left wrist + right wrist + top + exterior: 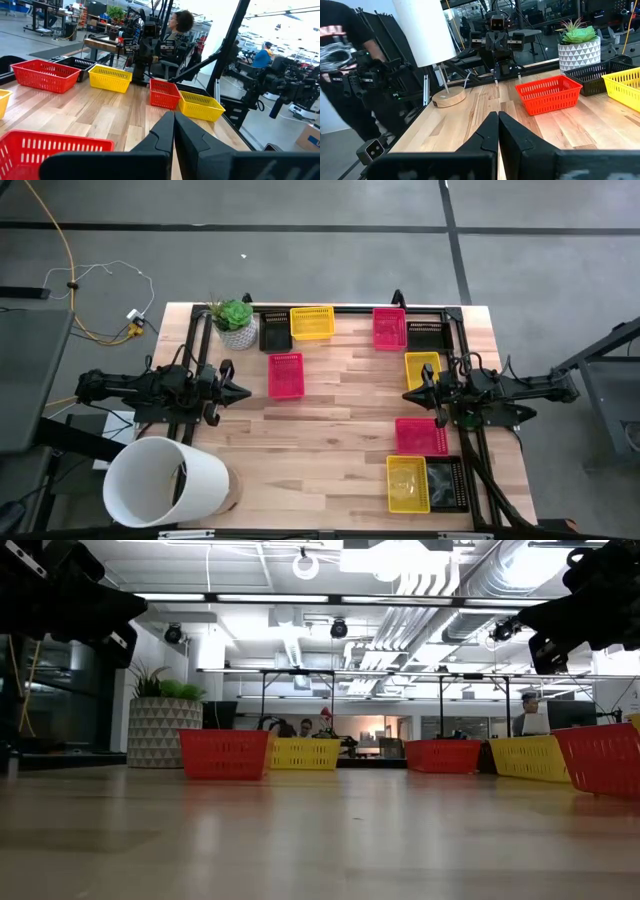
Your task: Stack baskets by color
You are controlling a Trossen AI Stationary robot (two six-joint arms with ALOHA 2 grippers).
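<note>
Several baskets stand upright and apart on the wooden table. A black basket [274, 332], a yellow one [311, 322], a pink-red one [389, 328] and another black one [427, 335] line the far edge. A pink-red basket [286, 374] sits left of centre. On the right are a yellow basket [422, 370], a pink-red one [421, 435], then a yellow [408, 483] and a black one [445, 483] side by side. My left gripper [243, 391] [174, 120] hovers shut and level at the left edge. My right gripper [408, 395] [498, 120] hovers shut at the right, facing it.
A white pot with a green plant [236, 322] stands at the far left corner. A lamp with a large white shade stands at the near left corner. The table's middle [330, 430] is bare wood. People show in the room beyond the table.
</note>
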